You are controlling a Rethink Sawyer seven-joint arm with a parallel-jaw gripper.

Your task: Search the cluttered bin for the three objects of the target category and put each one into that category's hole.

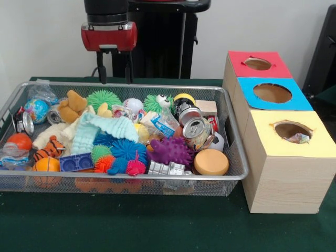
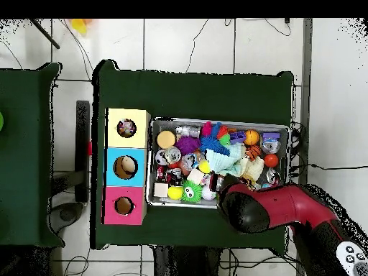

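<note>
The wire mesh bin (image 1: 157, 85) is full of mixed toys; it also shows in the overhead view (image 2: 237, 122). My gripper (image 1: 115, 73) hangs open and empty above the bin's far rim, left of centre. In the overhead view the red arm head (image 2: 241, 203) covers it. The yellow-surround hole (image 1: 291, 130) tops the nearest wooden box, and a small white dotted fabric piece (image 1: 298, 138) shows inside it. The hole also shows in the overhead view (image 2: 126, 128). A white piece with coloured marks (image 1: 122, 111) lies beside the baseball in the bin; I cannot tell whether it is dotted fabric.
The blue-surround hole (image 1: 272, 93) and red-surround hole (image 1: 257, 63) stand behind the yellow one. In the bin lie a mint knitted cloth (image 1: 105, 128), a purple spiky ball (image 1: 170, 149), a crushed can (image 1: 197, 128), a teddy (image 1: 72, 105) and an orange disc (image 1: 211, 161).
</note>
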